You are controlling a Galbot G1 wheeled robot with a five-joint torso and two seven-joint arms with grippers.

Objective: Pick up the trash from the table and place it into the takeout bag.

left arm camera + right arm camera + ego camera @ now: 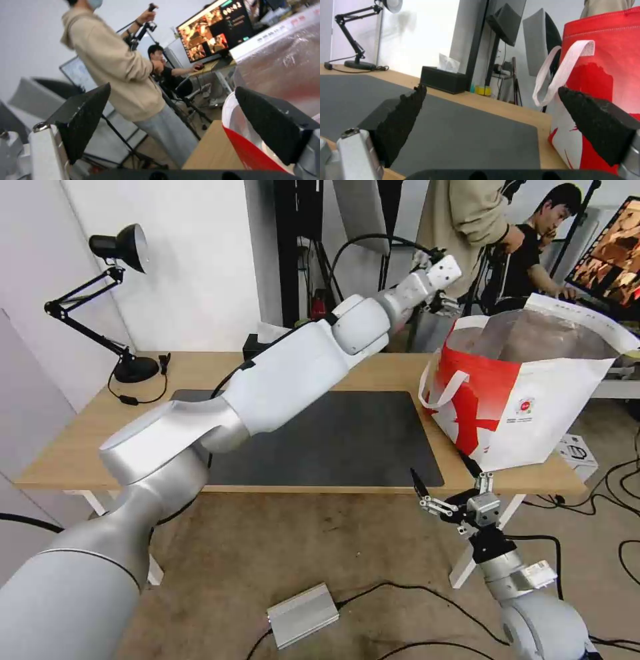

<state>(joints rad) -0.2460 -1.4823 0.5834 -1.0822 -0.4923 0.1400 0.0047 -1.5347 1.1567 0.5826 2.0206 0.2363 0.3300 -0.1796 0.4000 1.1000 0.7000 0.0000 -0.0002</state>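
Left pincer point(170, 120) spread wide, empty, beside foil-lined takeout bag point(533, 400); right pincer point(493, 125) open, low, by wooden table point(393, 370) edge.

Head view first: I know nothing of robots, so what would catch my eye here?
The long white and silver left arm sweeps across the light-wood table and its dark grey mat, its open left gripper beside the rim of the big boxy white-and-red takeout bag with silver foil lining at the table's right end. At the table's front edge, a little above the table top, the right gripper is held open.
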